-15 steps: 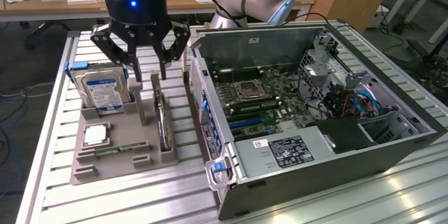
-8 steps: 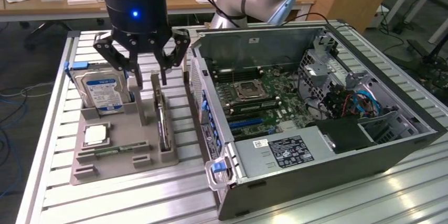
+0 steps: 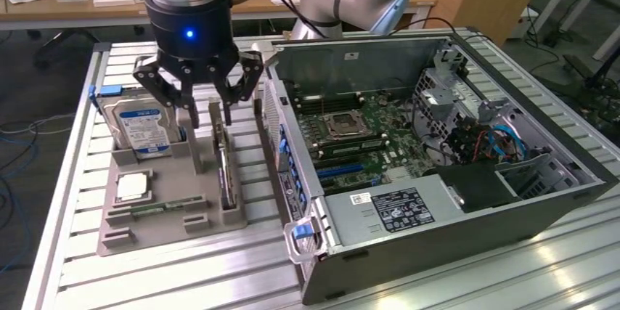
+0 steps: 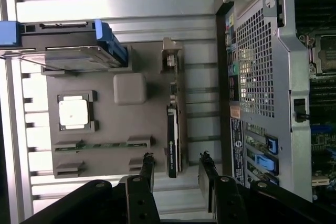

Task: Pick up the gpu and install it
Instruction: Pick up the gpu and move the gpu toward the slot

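The gpu (image 3: 225,172) is a slim dark card standing on its edge in a slot along the side of the grey holder tray (image 3: 170,172) nearest the computer case. My gripper (image 3: 205,117) hangs just above the card's near end, open, with a finger on either side of it. In the wrist view the gpu (image 4: 172,135) shows edge-on, and its near end lies between my black fingertips (image 4: 148,160). The gripper (image 4: 177,158) straddles the card without touching it, and nothing is held.
The tray also holds a silver hard drive (image 3: 141,125) with a blue-white label, a square processor (image 3: 133,186) and a green memory stick (image 3: 155,208). The open computer case (image 3: 436,208) with its motherboard (image 3: 368,136) stands close to the gpu's side, on a slatted aluminium table (image 3: 194,274).
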Robot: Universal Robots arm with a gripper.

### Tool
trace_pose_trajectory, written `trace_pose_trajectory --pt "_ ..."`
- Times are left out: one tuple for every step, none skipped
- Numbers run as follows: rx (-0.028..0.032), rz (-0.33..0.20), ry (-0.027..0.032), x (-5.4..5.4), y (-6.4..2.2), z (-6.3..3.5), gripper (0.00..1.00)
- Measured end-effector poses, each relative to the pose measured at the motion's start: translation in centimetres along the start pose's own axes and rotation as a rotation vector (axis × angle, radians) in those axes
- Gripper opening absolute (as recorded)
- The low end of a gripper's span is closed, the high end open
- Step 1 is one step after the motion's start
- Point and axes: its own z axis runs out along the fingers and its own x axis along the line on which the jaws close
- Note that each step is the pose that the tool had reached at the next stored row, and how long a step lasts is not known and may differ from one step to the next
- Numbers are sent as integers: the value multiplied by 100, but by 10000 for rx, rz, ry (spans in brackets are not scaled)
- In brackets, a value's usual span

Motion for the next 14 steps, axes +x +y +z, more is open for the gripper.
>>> trace_pose_trajectory --pt "-1 0 -1 0 -1 16 47" --pt "0 0 0 1 -1 29 47" --pt "1 0 1 1 -2 40 47" --pt "0 0 0 1 -2 52 47" --pt "1 0 1 2 -3 64 47" --pt "0 0 0 2 -3 75 47" --pt "0 0 0 2 -4 87 47" --pt "0 0 -1 2 -4 97 47" --pt "1 0 0 2 -4 101 47" --pt "2 0 2 3 -4 101 47" --pt "2 0 2 2 -4 101 47" --pt "2 0 1 3 -4 102 47" --pt "1 0 0 3 -4 102 47" --pt "0 1 0 3 -4 103 47"
